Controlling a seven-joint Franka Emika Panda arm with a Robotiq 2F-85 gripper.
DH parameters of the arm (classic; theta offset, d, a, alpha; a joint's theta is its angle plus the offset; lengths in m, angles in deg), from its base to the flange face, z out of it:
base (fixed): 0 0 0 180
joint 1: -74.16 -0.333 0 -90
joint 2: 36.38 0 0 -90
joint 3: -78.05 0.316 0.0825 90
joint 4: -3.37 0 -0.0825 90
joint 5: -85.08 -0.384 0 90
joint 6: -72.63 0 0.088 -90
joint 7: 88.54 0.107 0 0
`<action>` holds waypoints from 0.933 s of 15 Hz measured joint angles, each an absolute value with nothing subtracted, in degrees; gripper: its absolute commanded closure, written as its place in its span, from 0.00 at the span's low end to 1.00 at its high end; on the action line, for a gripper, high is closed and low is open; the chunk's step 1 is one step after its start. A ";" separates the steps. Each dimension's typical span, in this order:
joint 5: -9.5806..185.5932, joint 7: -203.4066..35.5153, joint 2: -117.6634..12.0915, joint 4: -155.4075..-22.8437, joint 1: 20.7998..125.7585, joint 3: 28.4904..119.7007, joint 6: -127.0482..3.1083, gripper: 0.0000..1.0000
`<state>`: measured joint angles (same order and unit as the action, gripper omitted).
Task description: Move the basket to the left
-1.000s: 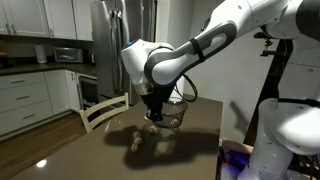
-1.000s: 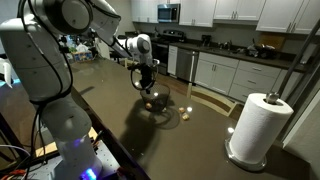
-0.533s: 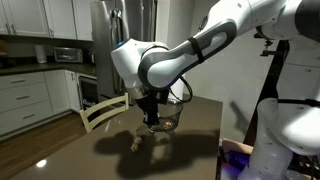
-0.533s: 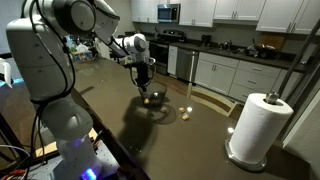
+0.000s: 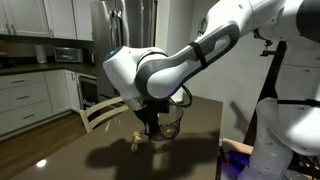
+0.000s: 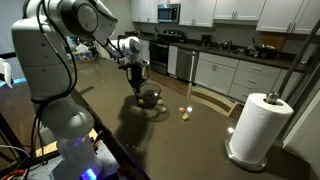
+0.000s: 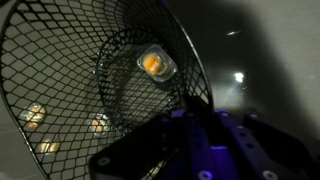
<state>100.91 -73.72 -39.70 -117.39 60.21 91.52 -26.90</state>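
The basket [image 5: 169, 122] is recorded low over the dark table [image 5: 100, 162]; whether it is lifted or dragged cannot be told. In the wrist view its rim is seen running into the gripper [image 7: 190, 150], so the claw is judged clenched on that rim. Over the last second, basket and gripper have been shifted together across the table and the gripper kept at about the same height. The move is judged underway, not finished. Small yellowish objects are left unmoved, apart.

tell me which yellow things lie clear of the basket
The yellow things lying between the basket and the paper roll. Several show through the basket's mesh in the wrist view.
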 measured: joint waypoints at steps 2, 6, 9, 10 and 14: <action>100.03 -73.72 -40.26 -117.40 59.48 92.12 -26.56 0.95; 96.90 -74.20 -40.63 -117.42 58.05 93.37 -26.55 0.95; 94.30 -75.53 -40.48 -117.60 56.97 94.68 -26.55 0.95; 93.78 -75.85 -40.43 -117.75 56.55 95.09 -26.55 0.95; 92.85 -76.92 -40.41 -119.00 55.11 96.55 -26.62 0.95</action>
